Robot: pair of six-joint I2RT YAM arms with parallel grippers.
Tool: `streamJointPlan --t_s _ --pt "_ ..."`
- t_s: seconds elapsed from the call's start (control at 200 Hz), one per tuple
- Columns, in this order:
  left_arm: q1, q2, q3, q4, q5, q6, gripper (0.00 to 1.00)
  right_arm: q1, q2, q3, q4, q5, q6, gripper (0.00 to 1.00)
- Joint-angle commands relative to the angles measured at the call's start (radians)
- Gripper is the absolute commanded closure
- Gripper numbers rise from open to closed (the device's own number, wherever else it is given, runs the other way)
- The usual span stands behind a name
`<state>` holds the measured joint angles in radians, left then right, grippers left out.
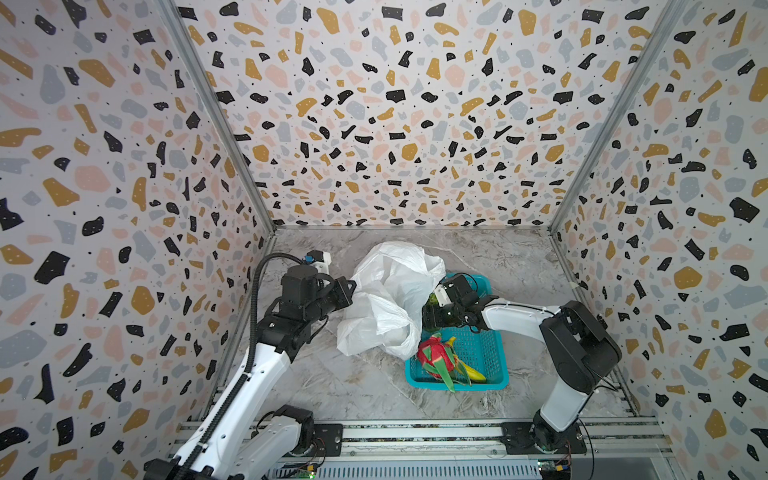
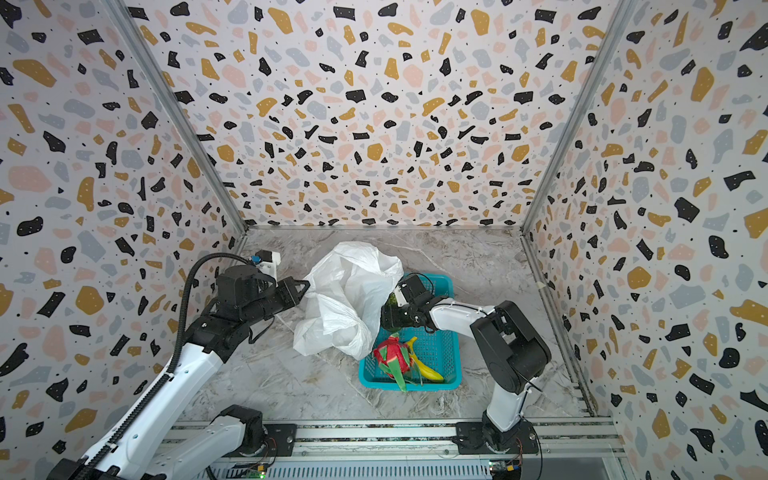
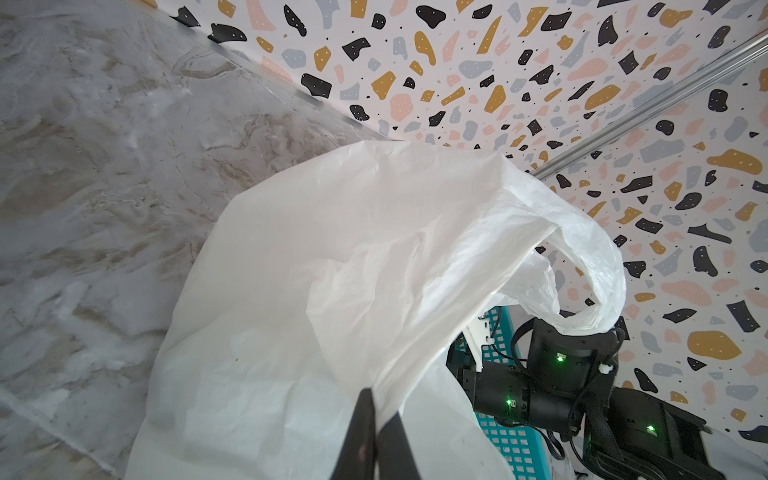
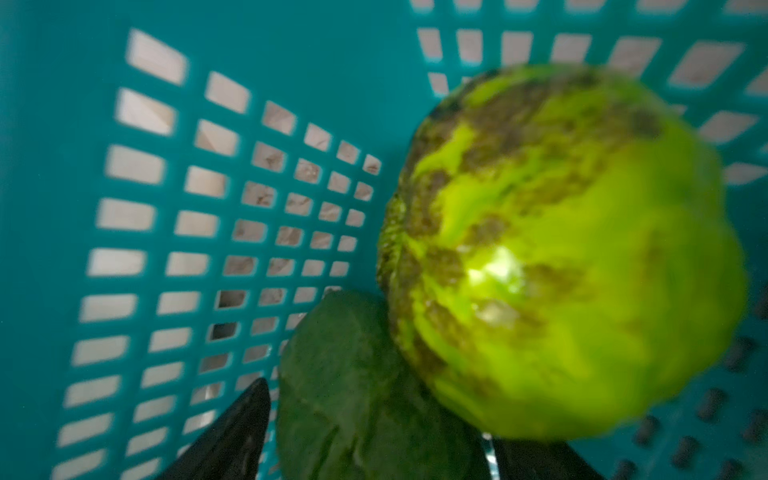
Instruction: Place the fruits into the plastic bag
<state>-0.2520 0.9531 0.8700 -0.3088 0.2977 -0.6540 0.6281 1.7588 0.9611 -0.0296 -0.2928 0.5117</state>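
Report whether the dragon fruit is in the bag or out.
Out: dragon fruit lies in the teal basket beside the banana.

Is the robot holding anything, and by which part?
The left gripper pinches the bag by a fold of its film. The right gripper straddles a dark fruit in the basket; grip cannot be told.

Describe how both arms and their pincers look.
Both the left arm and right arm have white links and bulky black joints. A black ribbed cable conduit runs along the left one. Left pincer and right pincer: slim black tapered fingers. Green lights glow on the right wrist.
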Motion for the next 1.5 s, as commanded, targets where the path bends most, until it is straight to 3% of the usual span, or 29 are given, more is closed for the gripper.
streamJointPlan --t_s 0.0,0.225,0.446,0.616,0.741,0.886,1.136,1.317,1.497 --pt "0.000 -0.002 -0.006 0.034 -0.006 0.016 1.00 0.004 -0.001 0.034 -0.021 0.047 0.020 0.24" --pt "0.000 -0.004 -0.011 0.033 -0.008 0.017 1.00 -0.003 -0.095 -0.034 -0.003 0.119 0.051 0.47" --pt "-0.001 -0.002 -0.017 0.038 -0.008 0.014 1.00 -0.019 -0.306 -0.145 0.023 0.146 0.078 0.49" --pt "0.000 -0.002 -0.023 0.045 -0.005 0.011 1.00 0.018 -0.502 -0.242 0.144 0.018 0.039 0.49" --pt "0.000 0.002 -0.023 0.049 0.000 0.011 1.00 0.084 -0.569 -0.226 0.174 -0.049 -0.010 0.49" --pt "-0.001 0.003 -0.022 0.049 0.001 0.010 1.00 0.144 -0.516 -0.136 0.186 -0.065 -0.038 0.49" --pt "-0.001 -0.011 -0.004 0.032 -0.001 0.004 1.00 0.219 -0.233 0.061 0.151 -0.057 -0.086 0.46" --pt "-0.001 -0.016 -0.001 0.028 -0.002 0.004 1.00 0.318 -0.077 0.195 0.080 -0.063 -0.153 0.32" --pt "0.000 -0.014 -0.009 0.033 0.001 -0.001 1.00 0.341 -0.064 0.210 0.056 -0.031 -0.156 0.19"
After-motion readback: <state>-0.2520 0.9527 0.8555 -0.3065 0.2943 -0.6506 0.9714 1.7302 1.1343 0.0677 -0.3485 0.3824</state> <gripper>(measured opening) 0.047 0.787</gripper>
